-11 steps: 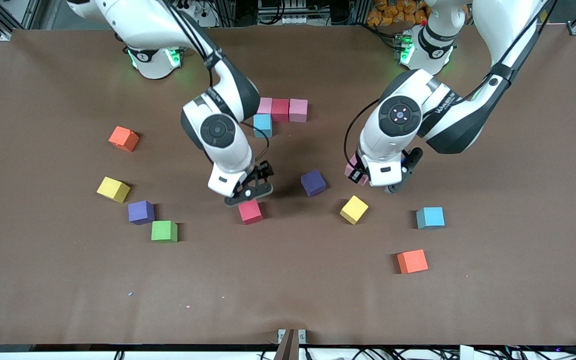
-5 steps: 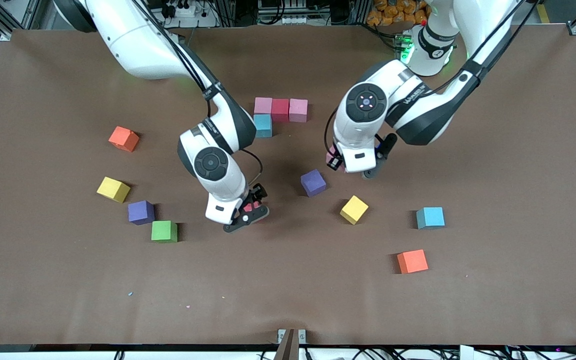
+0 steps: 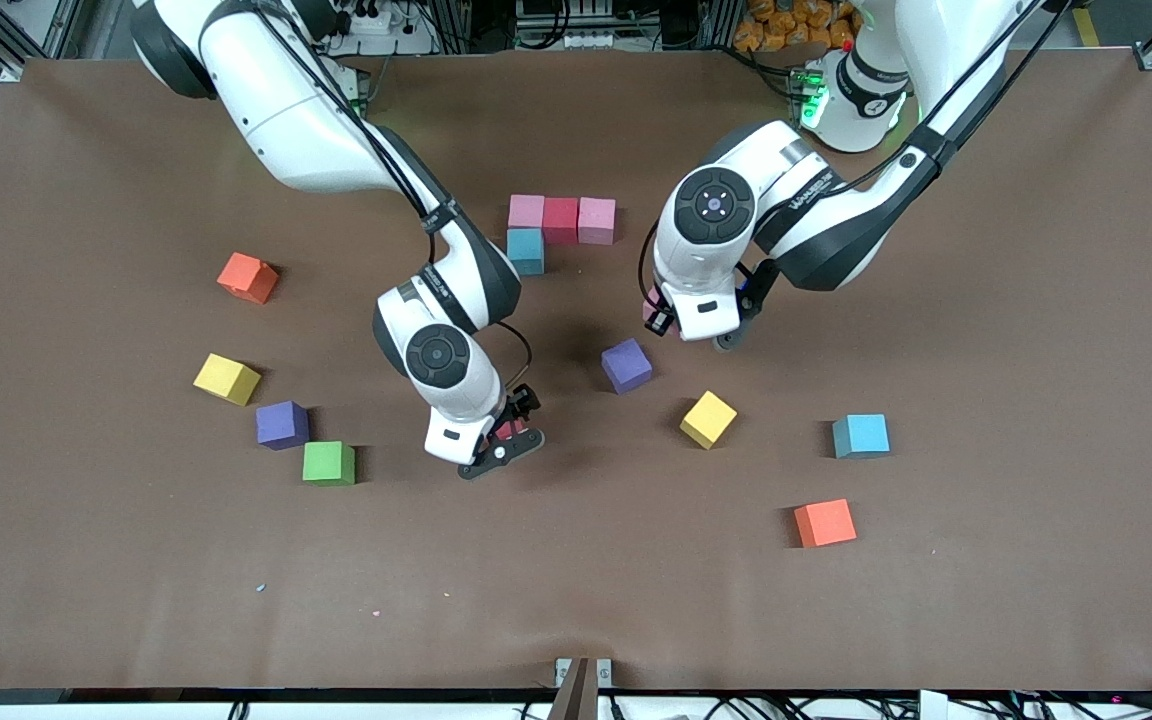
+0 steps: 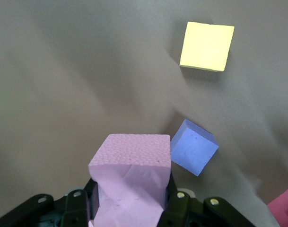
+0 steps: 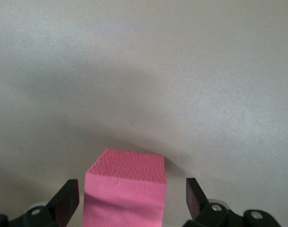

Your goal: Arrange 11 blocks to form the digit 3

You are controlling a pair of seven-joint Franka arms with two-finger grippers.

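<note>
Foam-soft pink block denting under left gripper pinch; right gripper, spread, straddling red block, needing flat-side hold.

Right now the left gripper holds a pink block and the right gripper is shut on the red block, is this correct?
Not quite. The left gripper does hold a pink block. The right gripper is open, though: the right wrist view shows its fingers standing apart on both sides of the red block, with gaps, not yet closed on it.
</note>
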